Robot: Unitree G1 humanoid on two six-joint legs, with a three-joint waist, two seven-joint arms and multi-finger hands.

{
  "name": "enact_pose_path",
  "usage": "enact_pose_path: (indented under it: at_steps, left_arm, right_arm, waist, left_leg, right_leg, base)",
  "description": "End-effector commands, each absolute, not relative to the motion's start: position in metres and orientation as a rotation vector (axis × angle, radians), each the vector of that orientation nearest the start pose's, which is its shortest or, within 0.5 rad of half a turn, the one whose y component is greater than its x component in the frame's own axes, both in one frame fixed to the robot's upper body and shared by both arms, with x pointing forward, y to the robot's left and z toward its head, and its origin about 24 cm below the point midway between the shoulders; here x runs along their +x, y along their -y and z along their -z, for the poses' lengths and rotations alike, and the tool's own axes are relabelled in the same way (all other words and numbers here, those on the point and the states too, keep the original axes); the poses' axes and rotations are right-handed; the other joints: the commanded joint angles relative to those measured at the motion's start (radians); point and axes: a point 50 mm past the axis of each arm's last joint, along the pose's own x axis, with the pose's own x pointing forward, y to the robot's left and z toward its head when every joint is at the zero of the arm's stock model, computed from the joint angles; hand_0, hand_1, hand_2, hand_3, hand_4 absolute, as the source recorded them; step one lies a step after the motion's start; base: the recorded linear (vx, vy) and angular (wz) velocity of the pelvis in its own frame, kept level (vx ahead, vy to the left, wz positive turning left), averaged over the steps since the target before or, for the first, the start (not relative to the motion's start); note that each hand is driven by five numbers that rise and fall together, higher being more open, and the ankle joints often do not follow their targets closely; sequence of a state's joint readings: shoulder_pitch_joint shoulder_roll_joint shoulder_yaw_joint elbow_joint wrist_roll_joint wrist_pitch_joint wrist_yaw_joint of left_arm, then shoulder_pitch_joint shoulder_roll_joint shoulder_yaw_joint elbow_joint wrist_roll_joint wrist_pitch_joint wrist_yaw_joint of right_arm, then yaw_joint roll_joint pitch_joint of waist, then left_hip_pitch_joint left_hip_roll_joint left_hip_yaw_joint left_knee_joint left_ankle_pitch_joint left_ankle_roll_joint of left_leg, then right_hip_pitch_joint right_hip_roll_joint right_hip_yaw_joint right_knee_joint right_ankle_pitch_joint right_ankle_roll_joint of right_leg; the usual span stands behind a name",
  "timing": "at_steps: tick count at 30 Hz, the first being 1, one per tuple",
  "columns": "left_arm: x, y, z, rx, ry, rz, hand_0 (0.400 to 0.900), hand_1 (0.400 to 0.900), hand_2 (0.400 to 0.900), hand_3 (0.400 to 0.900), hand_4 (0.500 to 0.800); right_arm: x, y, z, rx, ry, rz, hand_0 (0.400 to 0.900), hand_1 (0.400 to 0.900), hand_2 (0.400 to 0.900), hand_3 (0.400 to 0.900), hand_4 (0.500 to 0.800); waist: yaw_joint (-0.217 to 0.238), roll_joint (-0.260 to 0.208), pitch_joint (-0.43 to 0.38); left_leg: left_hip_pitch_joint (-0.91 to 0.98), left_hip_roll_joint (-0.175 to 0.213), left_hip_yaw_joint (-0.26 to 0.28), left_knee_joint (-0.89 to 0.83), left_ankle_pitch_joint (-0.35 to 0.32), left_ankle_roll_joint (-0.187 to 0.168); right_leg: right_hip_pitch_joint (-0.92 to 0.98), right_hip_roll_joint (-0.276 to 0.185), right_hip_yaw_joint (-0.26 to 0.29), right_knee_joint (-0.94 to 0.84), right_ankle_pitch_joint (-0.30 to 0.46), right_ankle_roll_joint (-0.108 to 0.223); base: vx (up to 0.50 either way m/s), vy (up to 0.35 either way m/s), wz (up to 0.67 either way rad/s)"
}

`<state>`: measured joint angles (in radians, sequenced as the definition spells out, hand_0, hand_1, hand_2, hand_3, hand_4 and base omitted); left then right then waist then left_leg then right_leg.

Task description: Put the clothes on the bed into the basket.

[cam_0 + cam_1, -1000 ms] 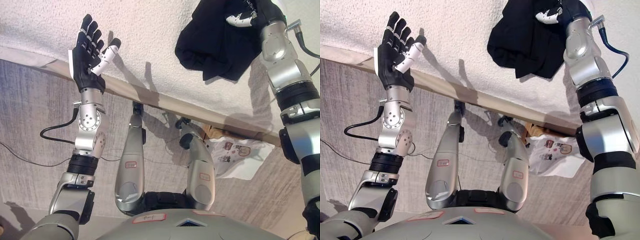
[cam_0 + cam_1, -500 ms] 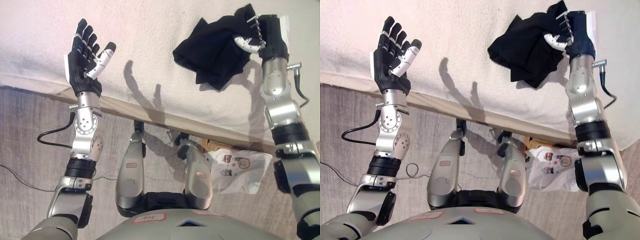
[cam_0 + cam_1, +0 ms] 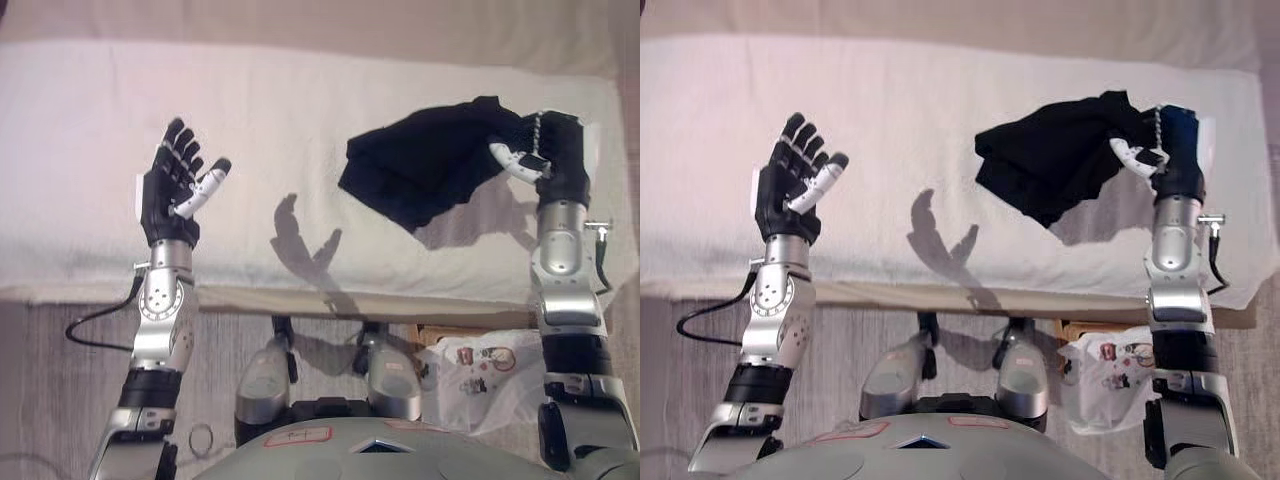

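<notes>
White, nubbly bedding covers the bed [image 3: 300, 130], which runs across the whole width of both views, its near edge hanging over a pale frame above grey wood-grain floor [image 3: 60, 390]. At the left, the left hand [image 3: 172, 195] is raised over the bed's front part, palm up, its fingers spread and straight and its thumb standing apart, holding nothing. Its shadow falls on the bedding just to its right. Further right, a black garment [image 3: 425, 170] is bunched and hangs above the bedding, casting a shadow beneath it; its right end is gathered in the right hand [image 3: 552, 160], whose fingers and white-tipped thumb are curled round the cloth. The bulk of the garment spreads to the left of that hand, toward the middle of the bed. Below the bed's edge at the lower right, a white plastic bag [image 3: 475, 385] with printed marks lies crumpled on the floor; its contents cannot be made out.
</notes>
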<state>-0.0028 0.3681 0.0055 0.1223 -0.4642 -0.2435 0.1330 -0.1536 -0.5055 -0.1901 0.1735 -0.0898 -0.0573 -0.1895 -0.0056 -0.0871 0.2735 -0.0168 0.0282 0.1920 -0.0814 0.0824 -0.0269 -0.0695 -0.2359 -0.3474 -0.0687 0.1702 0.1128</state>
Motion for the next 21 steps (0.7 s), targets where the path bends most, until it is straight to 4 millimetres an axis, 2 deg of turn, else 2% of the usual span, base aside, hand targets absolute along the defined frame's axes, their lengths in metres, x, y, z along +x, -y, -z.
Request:
enact_pose_path:
  at_steps: [1,5,12,17,21]
  left_arm:
    - [0.246,-0.243,-0.075,-0.034,0.257,-0.182,0.900,0.900,0.900,0.900,0.800]
    - [0.245,-0.248,-0.077,-0.025,0.264,-0.199,0.900,0.900,0.900,0.900,0.800]
    - [0.246,-0.251,-0.078,-0.017,0.262,-0.202,0.900,0.900,0.900,0.900,0.800]
    - [0.246,-0.254,-0.077,-0.017,0.257,-0.213,0.900,0.900,0.900,0.900,0.800]
    - [0.249,-0.254,-0.081,-0.021,0.273,-0.216,0.900,0.900,0.900,0.900,0.800]
  right_arm:
    - [0.251,0.333,-0.143,-0.641,0.306,0.566,0.400,0.400,0.400,0.400,0.500]
    - [0.222,0.366,-0.126,-0.671,0.183,0.692,0.400,0.400,0.400,0.400,0.500]
    - [0.181,0.398,-0.096,-0.650,0.002,0.836,0.400,0.400,0.400,0.400,0.500]
    - [0.167,0.404,-0.087,-0.641,-0.047,0.874,0.400,0.400,0.400,0.400,0.500]
    - [0.159,0.396,-0.071,-0.613,-0.109,0.813,0.400,0.400,0.400,0.400,0.500]
  waist:
    - [-0.042,0.007,-0.190]
    - [-0.085,0.010,-0.201]
    - [-0.132,0.022,-0.224]
    - [-0.155,0.033,-0.229]
    - [-0.182,0.039,-0.226]
  left_leg:
    - [0.031,0.001,0.066,0.005,-0.118,0.013]
    - [0.054,-0.001,0.075,0.005,-0.131,0.018]
    - [0.084,0.001,0.094,0.010,-0.154,0.023]
    - [0.100,0.000,0.115,0.011,-0.163,0.025]
    - [0.105,-0.004,0.132,0.009,-0.166,0.029]
  right_leg:
    - [-0.010,-0.032,0.026,-0.012,0.088,0.105]
    - [-0.003,-0.033,0.053,0.004,0.085,0.105]
    - [0.010,-0.024,0.095,0.005,0.077,0.105]
    - [0.009,-0.021,0.122,0.005,0.075,0.107]
    - [-0.001,-0.017,0.147,0.009,0.079,0.109]
  base:
    - [0.01,0.027,-0.33]
    - [0.03,0.023,-0.23]
    - [0.04,0.014,-0.17]
    - [0.01,0.017,-0.22]
    - [0.00,0.018,-0.19]
